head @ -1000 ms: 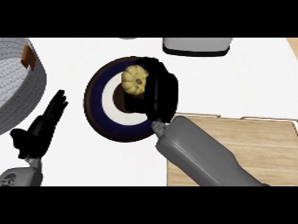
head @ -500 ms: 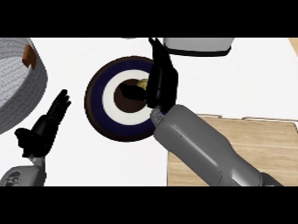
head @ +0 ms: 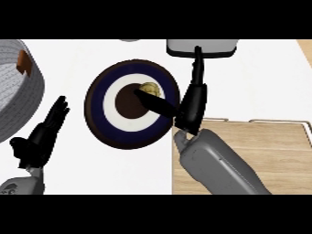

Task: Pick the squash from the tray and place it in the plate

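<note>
From the head view we are seeing the small yellow squash (head: 149,88) lying in the round dark-blue plate (head: 101,119), just clear of our right hand (head: 189,103), whose fingers are stretching out released. Our left hand (head: 42,135) is resting open beside the grey woven basket (head: 9,119). A wooden tray (head: 273,146) is sitting at right.

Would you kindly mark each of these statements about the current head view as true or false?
1. The squash lies on the plate. True.
2. The right hand is curled round the squash. False: its fingers are straight, pointing away from the robot, with the thumb reaching over the plate beside the squash.
3. The wooden tray carries the squash. False: no squash shows on the tray; it is on the plate.
4. The left hand shows open at the lower left, left of the plate. True.
5. A grey basket stands at the left edge. True.
</note>
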Robot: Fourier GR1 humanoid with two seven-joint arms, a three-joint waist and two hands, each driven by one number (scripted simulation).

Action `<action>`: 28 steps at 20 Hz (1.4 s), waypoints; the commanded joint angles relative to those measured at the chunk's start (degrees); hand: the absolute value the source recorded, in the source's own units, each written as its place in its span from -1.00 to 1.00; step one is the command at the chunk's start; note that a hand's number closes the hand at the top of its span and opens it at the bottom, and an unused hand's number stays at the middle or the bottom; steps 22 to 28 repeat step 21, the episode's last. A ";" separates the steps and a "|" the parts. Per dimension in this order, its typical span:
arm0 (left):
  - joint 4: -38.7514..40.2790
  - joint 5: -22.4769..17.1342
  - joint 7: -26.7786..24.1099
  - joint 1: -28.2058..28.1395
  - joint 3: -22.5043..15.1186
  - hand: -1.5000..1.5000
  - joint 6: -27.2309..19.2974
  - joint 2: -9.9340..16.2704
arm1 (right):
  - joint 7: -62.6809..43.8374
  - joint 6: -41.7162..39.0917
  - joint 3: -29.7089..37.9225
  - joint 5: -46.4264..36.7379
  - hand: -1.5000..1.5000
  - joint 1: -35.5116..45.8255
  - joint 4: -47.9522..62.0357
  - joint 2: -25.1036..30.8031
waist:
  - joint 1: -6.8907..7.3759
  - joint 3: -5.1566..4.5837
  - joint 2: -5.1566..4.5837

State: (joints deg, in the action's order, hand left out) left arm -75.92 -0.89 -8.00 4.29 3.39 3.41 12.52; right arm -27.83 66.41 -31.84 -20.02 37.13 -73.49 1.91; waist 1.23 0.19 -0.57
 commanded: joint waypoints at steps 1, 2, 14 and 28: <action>-0.26 -0.70 -0.84 -1.53 0.91 0.00 0.55 0.43 | 12.72 2.95 -0.34 8.82 -1.00 -12.17 -9.93 3.29 | -0.39 0.10 -0.08; -4.34 -0.96 4.90 0.17 0.46 0.00 0.11 0.89 | 14.22 0.85 -0.08 10.55 -1.00 -14.11 -13.90 4.97 | -0.78 0.11 0.31; -4.73 0.10 1.10 -4.82 0.36 0.00 0.67 0.32 | 56.48 -28.02 12.42 34.42 -1.00 -34.39 -8.02 8.40 | -0.97 -0.06 0.47; -6.96 0.28 3.49 -4.19 0.84 0.00 0.24 -0.72 | 72.68 -37.14 21.06 36.36 -1.00 -31.83 11.88 3.11 | -0.95 -0.14 0.55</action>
